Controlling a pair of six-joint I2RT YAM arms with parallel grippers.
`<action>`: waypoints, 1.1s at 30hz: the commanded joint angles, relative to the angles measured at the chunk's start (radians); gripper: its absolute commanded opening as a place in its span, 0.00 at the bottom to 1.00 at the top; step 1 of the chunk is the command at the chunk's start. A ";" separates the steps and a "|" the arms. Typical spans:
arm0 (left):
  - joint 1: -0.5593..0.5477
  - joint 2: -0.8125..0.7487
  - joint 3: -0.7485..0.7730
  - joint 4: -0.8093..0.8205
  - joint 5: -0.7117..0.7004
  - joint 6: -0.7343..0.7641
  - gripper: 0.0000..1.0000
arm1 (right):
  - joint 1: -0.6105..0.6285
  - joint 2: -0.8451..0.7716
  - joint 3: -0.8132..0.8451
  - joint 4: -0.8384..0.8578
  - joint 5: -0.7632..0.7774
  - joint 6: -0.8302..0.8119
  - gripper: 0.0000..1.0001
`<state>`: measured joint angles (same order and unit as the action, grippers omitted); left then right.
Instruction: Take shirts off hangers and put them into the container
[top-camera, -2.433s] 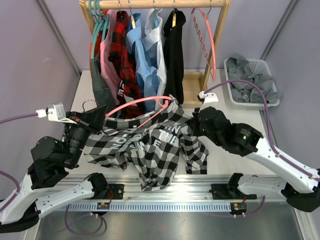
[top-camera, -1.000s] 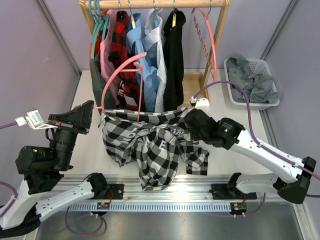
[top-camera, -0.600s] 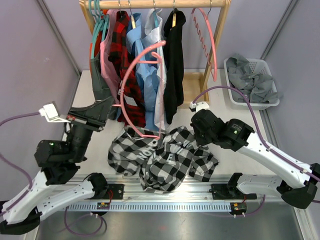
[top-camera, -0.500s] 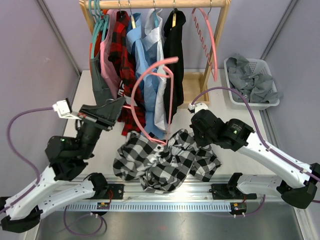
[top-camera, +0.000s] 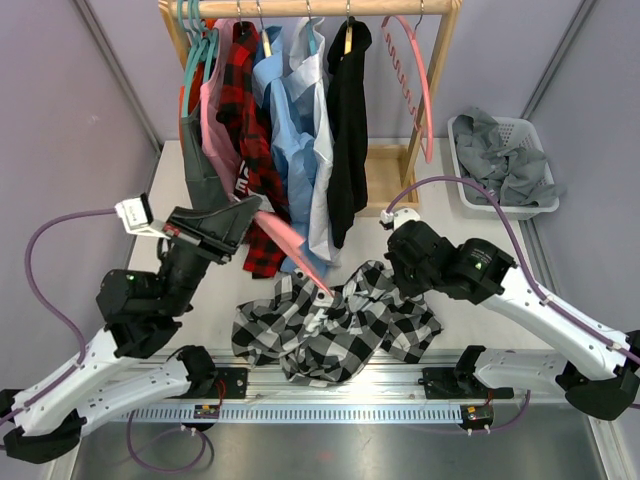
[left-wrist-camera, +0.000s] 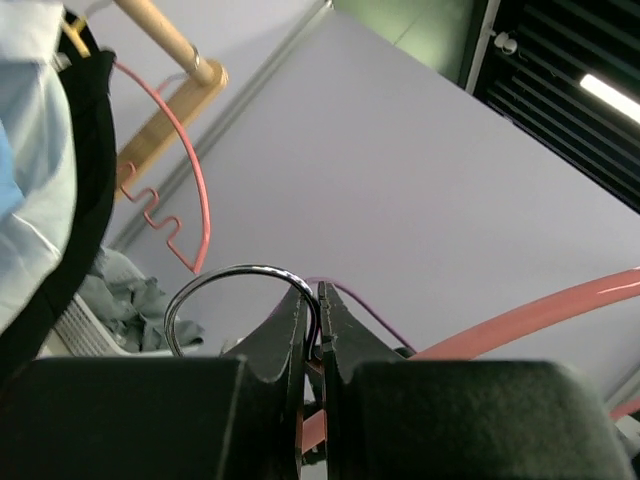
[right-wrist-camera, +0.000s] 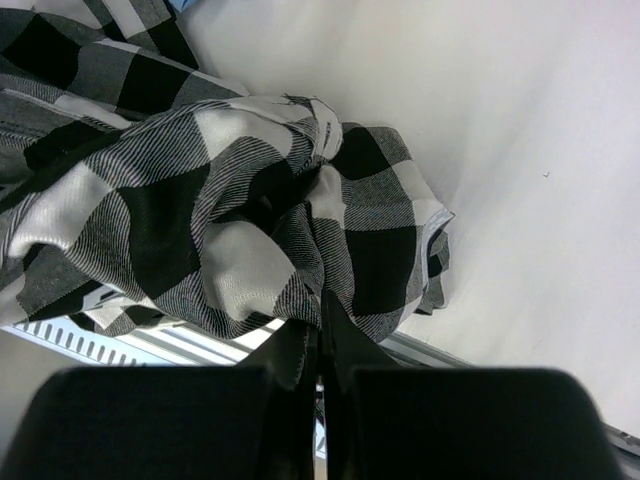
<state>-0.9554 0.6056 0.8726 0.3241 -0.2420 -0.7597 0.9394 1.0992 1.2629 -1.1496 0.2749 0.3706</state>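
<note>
Hanger removal: my left pincer (left-wrist-camera: 318, 300) pinches the pink hanger (top-camera: 295, 255) by its hook, my right pincer (right-wrist-camera: 320, 310) pinches the check shirt (right-wrist-camera: 200, 220); I should draw them fully apart.

Scanning for print, and nothing reads cleanly. The red-and-black check shirt (top-camera: 245, 120) carries a small patch of white lettering low on its front, toward 10 o'clock from the middle of the overhead view, but it is too small and creased to spell out. Down at 6 o'clock, the bunched black-and-white check shirt (top-camera: 340, 325) shows no readable letters in its folds. Both wrist views give no word, label or number at all.
</note>
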 joint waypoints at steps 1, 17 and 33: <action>0.001 -0.069 0.031 0.068 -0.150 0.111 0.00 | -0.007 -0.007 0.006 0.008 -0.043 -0.021 0.00; 0.001 0.141 0.195 -0.233 -0.243 0.286 0.00 | -0.007 -0.073 0.117 -0.050 0.024 -0.019 0.80; -0.222 0.497 0.502 -0.770 -0.273 0.537 0.00 | -0.007 -0.069 0.625 -0.193 0.024 -0.062 0.98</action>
<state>-1.1252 1.0687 1.3472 -0.3580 -0.4572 -0.3008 0.9375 0.9775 1.8538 -1.3148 0.3485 0.3393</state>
